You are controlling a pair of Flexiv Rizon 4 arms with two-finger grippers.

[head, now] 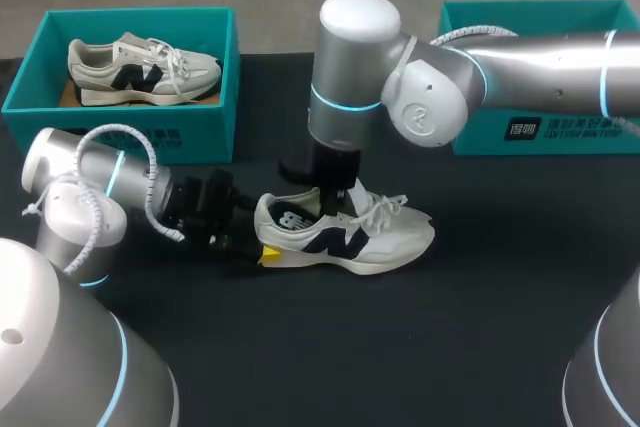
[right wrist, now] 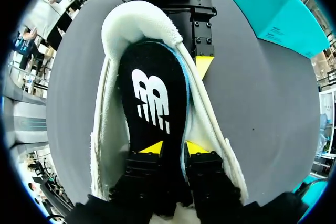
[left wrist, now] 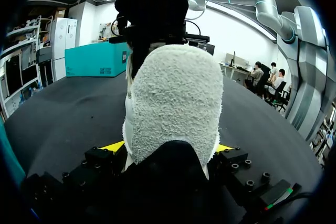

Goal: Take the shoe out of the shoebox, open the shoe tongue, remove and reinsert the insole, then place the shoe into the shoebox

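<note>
A white shoe (head: 345, 235) with a navy logo lies on its sole in the middle of the black table. My left gripper (head: 264, 253) comes in low from the left. In the left wrist view the shoe's fuzzy white heel (left wrist: 173, 103) sits between its fingers (left wrist: 113, 146), which touch it on both sides. My right gripper (head: 335, 199) reaches straight down into the shoe's mouth. In the right wrist view the black insole (right wrist: 152, 93) with a white logo lies inside the shoe, and my right gripper (right wrist: 174, 148) is closing near the insole's edge.
A teal shoebox (head: 215, 97) at the back left holds a second white shoe (head: 140, 69). Another teal box (head: 545, 132) stands at the back right, partly behind my right arm. Bare black table spreads in front of the shoe.
</note>
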